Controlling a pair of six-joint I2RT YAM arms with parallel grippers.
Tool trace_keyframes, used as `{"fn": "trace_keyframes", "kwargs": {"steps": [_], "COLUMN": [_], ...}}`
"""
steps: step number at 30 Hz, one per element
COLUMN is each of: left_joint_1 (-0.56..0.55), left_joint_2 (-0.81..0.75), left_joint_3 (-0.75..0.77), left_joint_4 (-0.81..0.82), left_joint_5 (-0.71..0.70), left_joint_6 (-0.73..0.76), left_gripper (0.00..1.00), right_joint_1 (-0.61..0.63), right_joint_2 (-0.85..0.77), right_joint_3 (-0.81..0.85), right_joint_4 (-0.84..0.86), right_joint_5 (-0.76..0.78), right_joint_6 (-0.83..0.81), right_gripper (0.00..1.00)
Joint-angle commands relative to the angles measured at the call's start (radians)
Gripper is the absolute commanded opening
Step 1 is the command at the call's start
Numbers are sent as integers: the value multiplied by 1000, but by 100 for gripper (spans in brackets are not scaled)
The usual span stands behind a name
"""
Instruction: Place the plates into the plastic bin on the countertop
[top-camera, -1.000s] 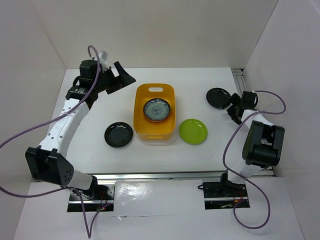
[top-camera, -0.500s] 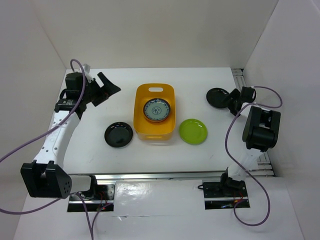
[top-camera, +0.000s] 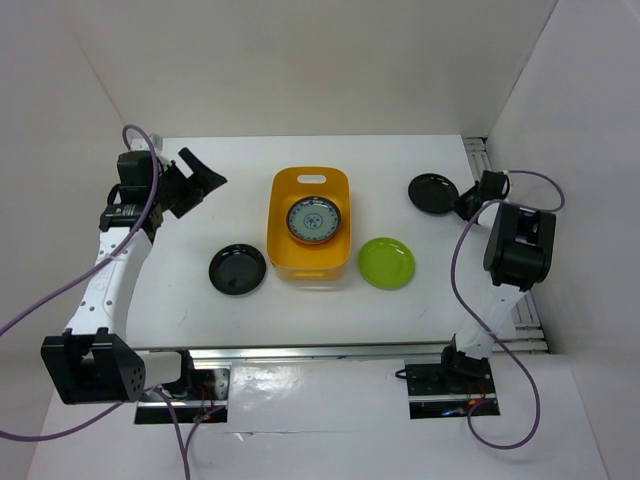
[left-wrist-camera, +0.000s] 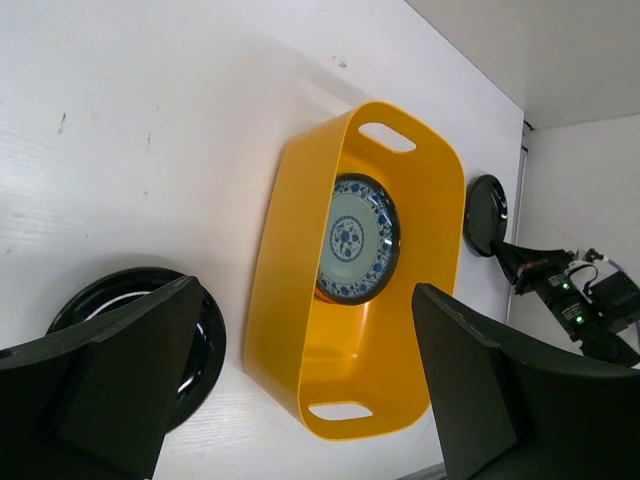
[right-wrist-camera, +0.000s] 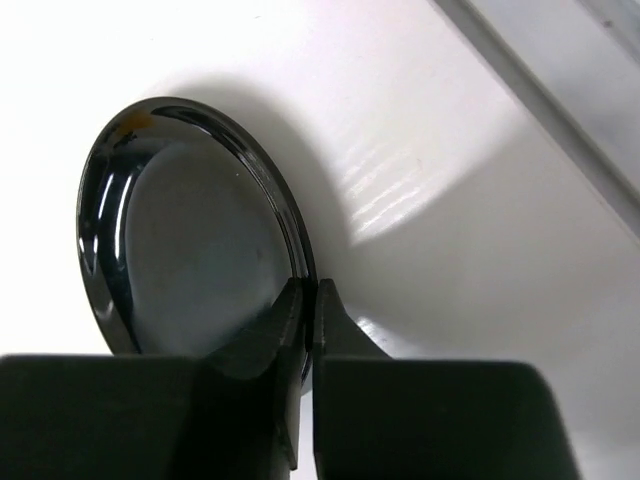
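Note:
The yellow-orange plastic bin (top-camera: 310, 224) (left-wrist-camera: 300, 300) sits mid-countertop (top-camera: 400, 310) with a grey-blue patterned plate (top-camera: 315, 220) (left-wrist-camera: 358, 238) inside. A black plate (top-camera: 237, 269) (left-wrist-camera: 205, 345) lies left of the bin, a lime green plate (top-camera: 386, 263) to its right. Another black plate (top-camera: 432, 192) (right-wrist-camera: 190, 240) lies at the far right; my right gripper (top-camera: 466, 205) (right-wrist-camera: 310, 300) is shut on its right rim. My left gripper (top-camera: 195, 178) (left-wrist-camera: 300, 400) hangs open above the far left of the table, nothing between its fingers.
White walls enclose the table on three sides. A metal rail (top-camera: 480, 155) (right-wrist-camera: 560, 110) runs along the right edge, close to the right arm. The arm bases and purple cables (top-camera: 470, 300) occupy the near edge.
My right gripper came down onto the far-right black plate's rim and closed on it. The left arm swung further left, away from the bin, still open.

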Motion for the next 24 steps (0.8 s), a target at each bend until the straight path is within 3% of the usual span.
{"fn": "trace_keyframes", "kwargs": {"steps": [1, 8, 19, 24], "left_joint_1": [41, 110, 90, 90], "left_joint_2": [-8, 49, -83, -105], "left_joint_3": [4, -44, -122, -214], "left_joint_4": [-36, -149, -326, -352], "left_joint_5": [-37, -22, -155, -166], "left_joint_6": [-50, -94, -94, -105], "left_gripper": [100, 100, 100, 100], "right_joint_1": [17, 90, 208, 344], "right_joint_2": [93, -17, -250, -298], "right_joint_3": [-24, 40, 324, 405], "right_joint_4": [-151, -128, -158, -245], "right_joint_5": [22, 12, 15, -51], "right_joint_6": [-15, 7, -51, -171], "right_gripper": [0, 0, 0, 0]}}
